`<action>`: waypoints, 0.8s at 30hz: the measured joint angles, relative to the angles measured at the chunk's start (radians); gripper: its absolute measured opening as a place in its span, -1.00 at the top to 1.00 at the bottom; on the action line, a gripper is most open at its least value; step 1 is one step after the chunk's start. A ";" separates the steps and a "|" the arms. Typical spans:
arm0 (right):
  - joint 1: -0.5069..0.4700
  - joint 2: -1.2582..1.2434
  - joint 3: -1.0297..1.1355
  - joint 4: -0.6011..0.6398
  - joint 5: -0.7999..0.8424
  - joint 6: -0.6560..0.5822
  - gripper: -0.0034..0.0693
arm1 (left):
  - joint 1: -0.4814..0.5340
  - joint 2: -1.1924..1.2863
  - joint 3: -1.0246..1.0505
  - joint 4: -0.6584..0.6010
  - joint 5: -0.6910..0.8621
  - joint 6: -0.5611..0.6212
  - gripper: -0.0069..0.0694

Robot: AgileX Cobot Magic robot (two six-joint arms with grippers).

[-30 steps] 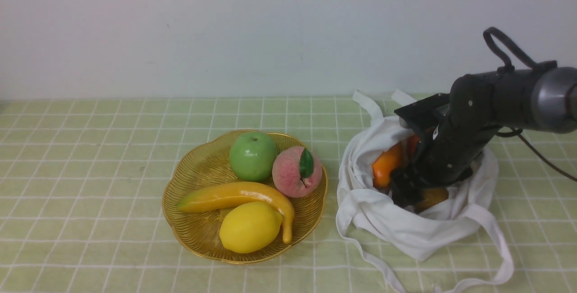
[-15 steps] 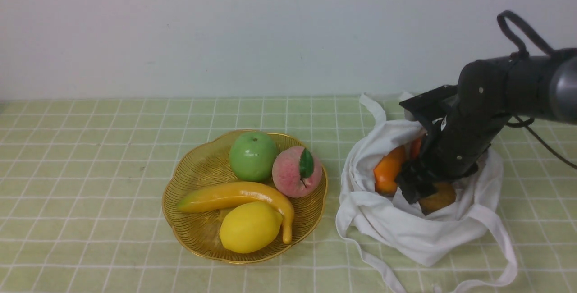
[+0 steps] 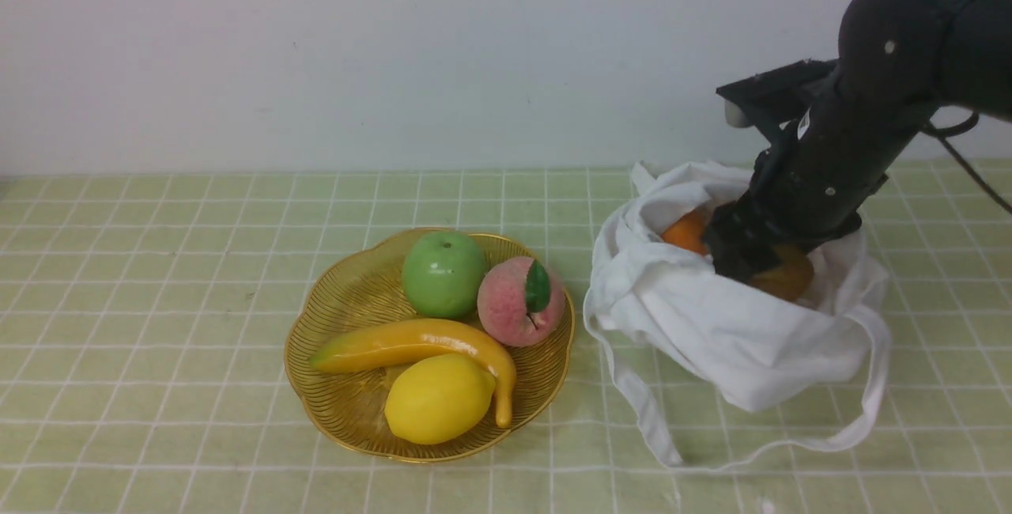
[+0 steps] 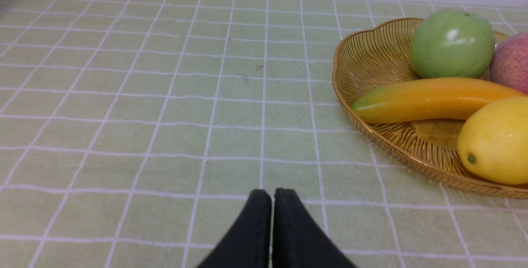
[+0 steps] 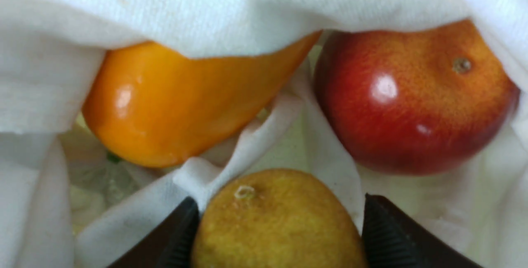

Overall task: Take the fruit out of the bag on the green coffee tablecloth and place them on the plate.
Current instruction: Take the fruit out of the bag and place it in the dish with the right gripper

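My right gripper (image 3: pixel 743 257) reaches into the white bag (image 3: pixel 711 324) and is shut on the brown kiwi (image 3: pixel 787 277). In the right wrist view the kiwi (image 5: pixel 276 222) sits between both fingers (image 5: pixel 387 231), with a fold of bag cloth (image 5: pixel 247 8) beside one finger. The orange fruit (image 5: pixel 185 103) and the red apple (image 5: pixel 412 99) lie in the bag beyond it. The orange fruit (image 3: pixel 686 231) peeks over the bag's rim. The yellow plate (image 3: pixel 348 292) stands left of the bag on the green tablecloth (image 3: pixel 158 300). My left gripper (image 4: pixel 272 193) is shut and empty, well above the table, away from the plate (image 4: pixel 371 49).
The plate holds a green apple (image 3: pixel 444 273), a pink peach (image 3: pixel 520 302), a banana (image 3: pixel 411 344) and a lemon (image 3: pixel 439 398). A bag strap (image 3: pixel 874 387) hangs in a loop at the front right. A white wall stands behind the table.
My right arm has risen with the kiwi in its grip. The bag's cloth and strap have lifted up with it, and the orange fruit sits higher.
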 joint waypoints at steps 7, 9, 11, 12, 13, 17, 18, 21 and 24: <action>0.000 0.091 -0.001 -0.004 0.009 0.039 -0.30 | 0.000 0.000 0.000 0.000 0.000 0.000 0.84; 0.000 0.126 -0.001 -0.004 0.009 0.039 -0.30 | 0.000 0.000 0.000 0.000 0.000 0.000 0.84; 0.000 0.159 -0.002 -0.004 0.009 0.039 -0.30 | 0.000 0.000 0.000 0.000 0.000 0.000 0.84; 0.000 0.171 -0.002 -0.004 0.009 0.039 -0.30 | 0.000 0.000 0.000 0.000 0.000 0.000 0.84; 0.000 0.181 -0.002 -0.005 0.009 0.039 -0.31 | 0.000 0.000 0.000 0.000 0.000 0.000 0.84; 0.000 0.193 -0.005 -0.024 0.017 0.040 -0.43 | 0.000 0.000 0.000 0.000 0.000 0.000 0.84; 0.000 0.193 -0.007 -0.030 0.024 0.040 -0.46 | 0.000 0.000 0.000 0.000 0.000 0.000 0.84; 0.000 0.193 -0.023 -0.060 0.067 0.042 -0.49 | 0.000 0.000 0.000 0.000 0.000 0.000 0.84; 0.000 0.193 -0.045 -0.086 0.097 0.058 -0.50 | 0.000 0.000 0.000 0.000 0.000 0.000 0.84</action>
